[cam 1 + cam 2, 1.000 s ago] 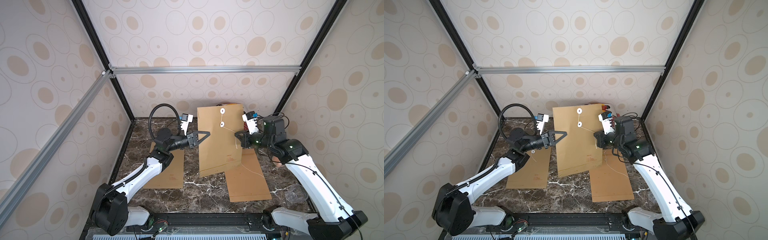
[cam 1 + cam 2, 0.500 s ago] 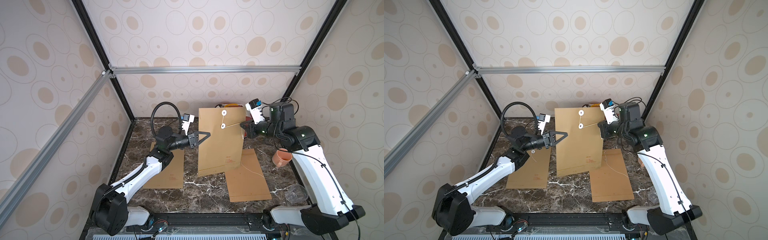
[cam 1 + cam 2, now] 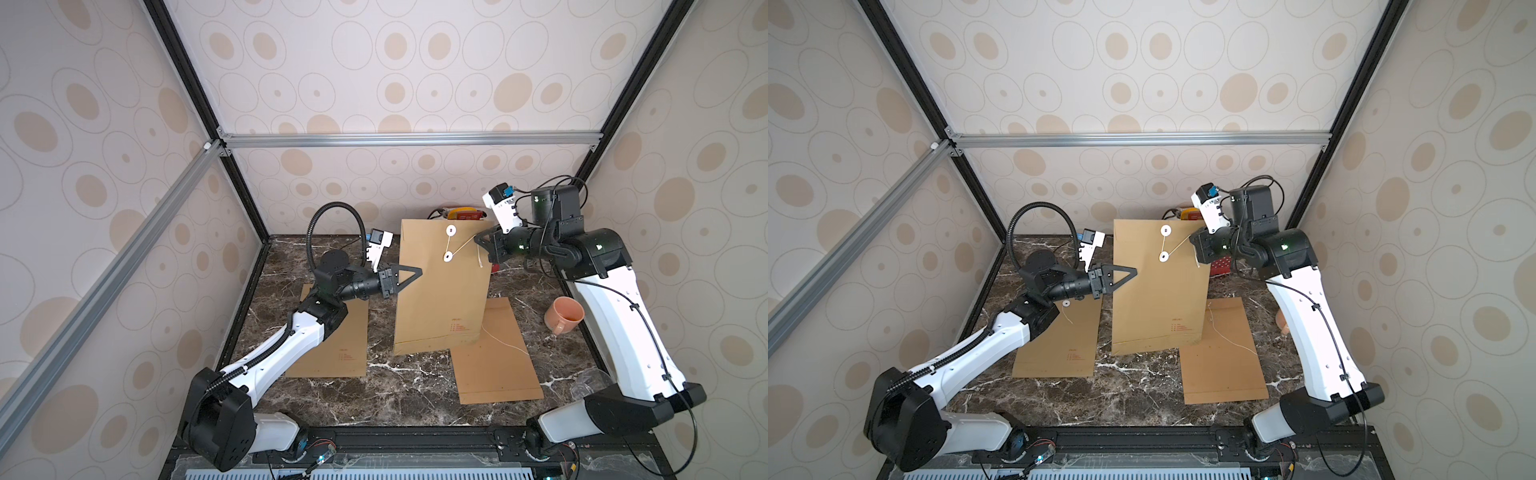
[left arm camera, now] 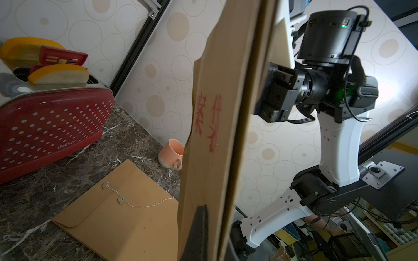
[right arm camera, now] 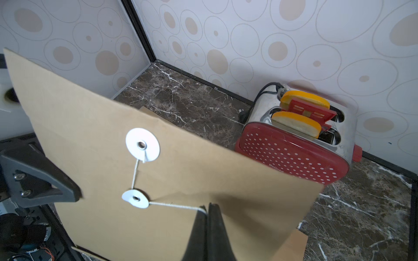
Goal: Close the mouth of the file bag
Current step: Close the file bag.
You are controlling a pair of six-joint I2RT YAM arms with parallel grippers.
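L envelope (image 3: 332, 345): laid flat on marble tabletop (image 3: 407, 386), partly covered by L arm.
L gripper (image 3: 417, 272): jaws clamped tight on L edge of file bag (image 3: 440, 299), abt mid-height.
File bag: held upright at table centre, flap end up.
String (image 5: 174, 205): run from upper disc (image 5: 142, 144) down to lower disc (image 5: 135, 198), then pulled taut sideways to R gripper (image 5: 207, 209).
R gripper: jaws pinched together on string, in front of bag, near its R edge.
Toaster (image 5: 294, 144): red, stood behind bag by back wall, toy bread in slots.
R envelope (image 3: 494, 365): laid flat, loose string across it.
Mug (image 3: 564, 314): orange, seen near R arm.
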